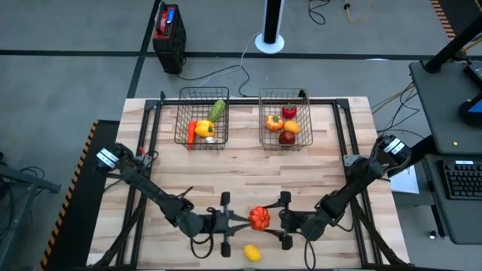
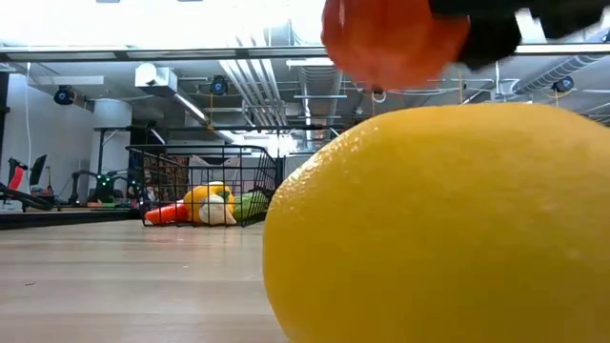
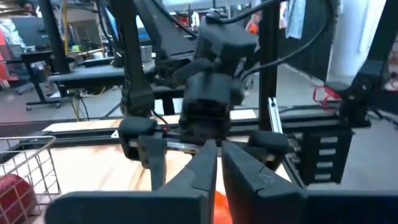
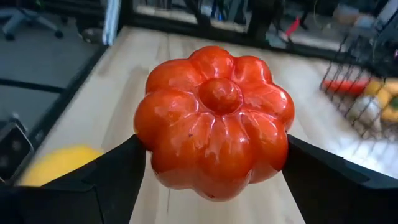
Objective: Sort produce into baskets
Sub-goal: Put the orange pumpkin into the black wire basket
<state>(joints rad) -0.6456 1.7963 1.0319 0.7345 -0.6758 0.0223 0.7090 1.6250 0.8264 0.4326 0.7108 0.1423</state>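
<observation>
A red ribbed tomato (image 1: pixel 259 218) hangs above the table's near middle, between my two grippers. My right gripper (image 1: pixel 271 219) comes from the right and is shut on it. My left gripper (image 1: pixel 242 219) is shut and points level at the tomato's left side from the left. A lemon (image 1: pixel 253 253) rests on the wood near the front edge, just below the tomato. Two wire baskets stand at the far side. The left basket (image 1: pixel 202 120) holds a cucumber, a carrot and a yellow pepper. The right basket (image 1: pixel 286 124) holds red and orange pieces. My right gripper pinches the tomato's two opposite sides (image 4: pixel 146 140) between its two fingers (image 4: pixel 323 180). It comes level from the table's right. The tomato is lifted clear of the table (image 2: pixel 391 38), and one dimpled end (image 4: pixel 219 94) faces back toward the wrist. My left gripper has its shut fingertips (image 3: pixel 217 165) close against the tomato's left side. I cannot tell whether they touch it.
The black table frame (image 1: pixel 151 113) runs around the wooden top. Bare wood lies between the grippers and the baskets. Beyond the far edge, a black and red case (image 1: pixel 169 34) stands on the floor. Cables trail near a white pole base (image 1: pixel 269 41).
</observation>
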